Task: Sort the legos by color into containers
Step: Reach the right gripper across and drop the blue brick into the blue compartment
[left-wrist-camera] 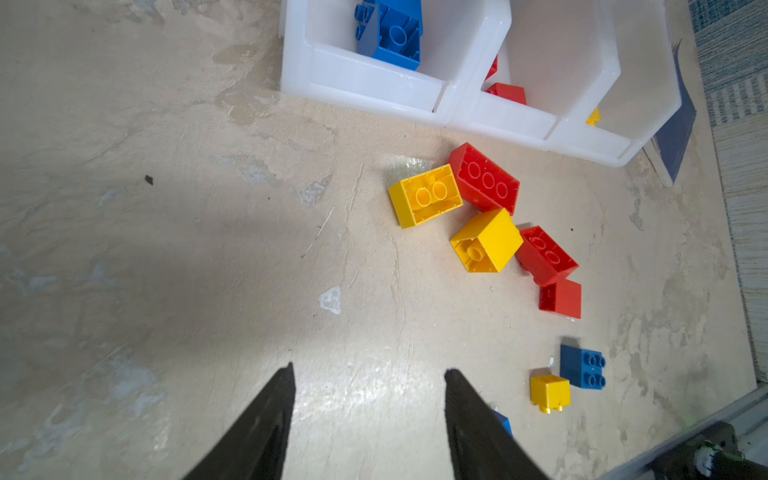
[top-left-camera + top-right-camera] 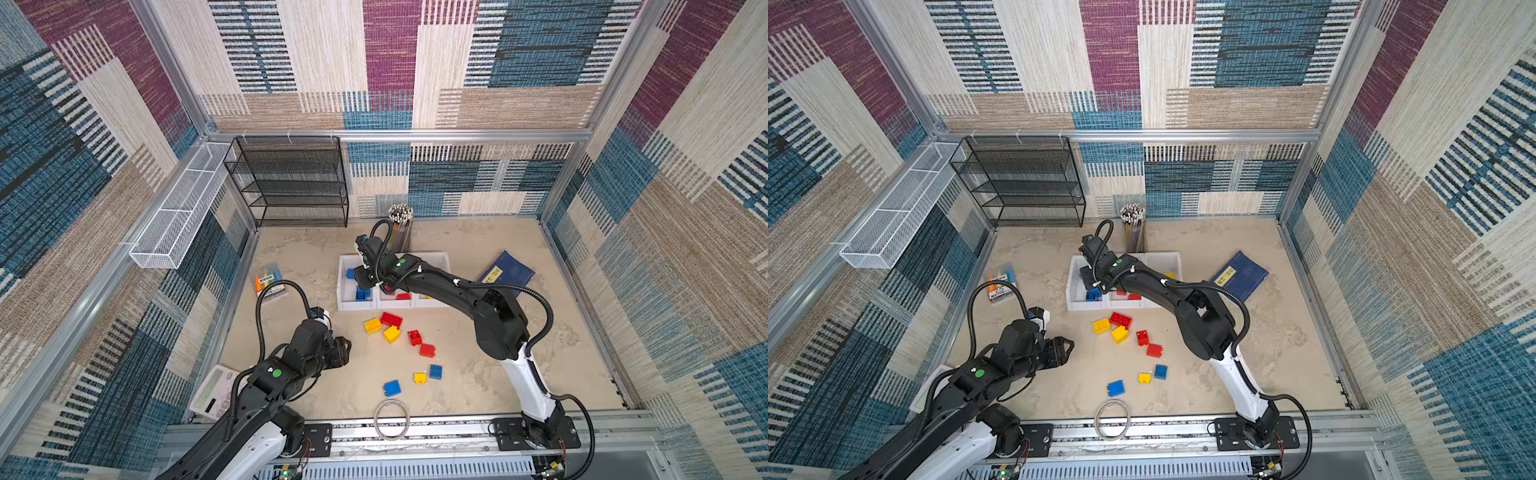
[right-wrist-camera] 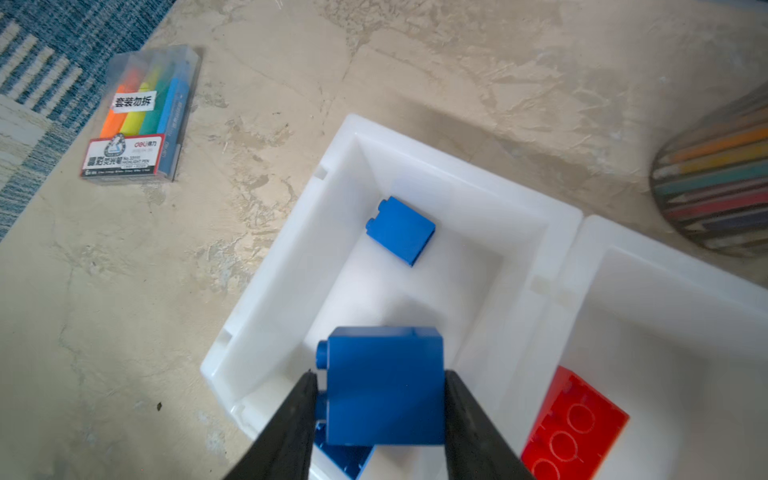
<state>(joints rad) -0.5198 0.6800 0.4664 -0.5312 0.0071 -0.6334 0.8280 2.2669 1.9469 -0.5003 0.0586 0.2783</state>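
At the left of the worktop, the left pincer hung wide and empty, with the loose legos to its right and nearer it than the other arm. Farther right, the right pincer held a blue brick directly over the leftmost container, among other blues.

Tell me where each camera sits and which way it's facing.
Both top views: high above the front rail, looking down at the table and blue-brick bin; left arm and right arm show.
Left wrist: on the left arm, looking down past the open left gripper at loose bricks and the blue-brick bin.
Right wrist: on the right arm, looking down into the blue-brick bin past the right gripper, a blue brick between its fingers.
Shared: all four show the blue-brick bin.
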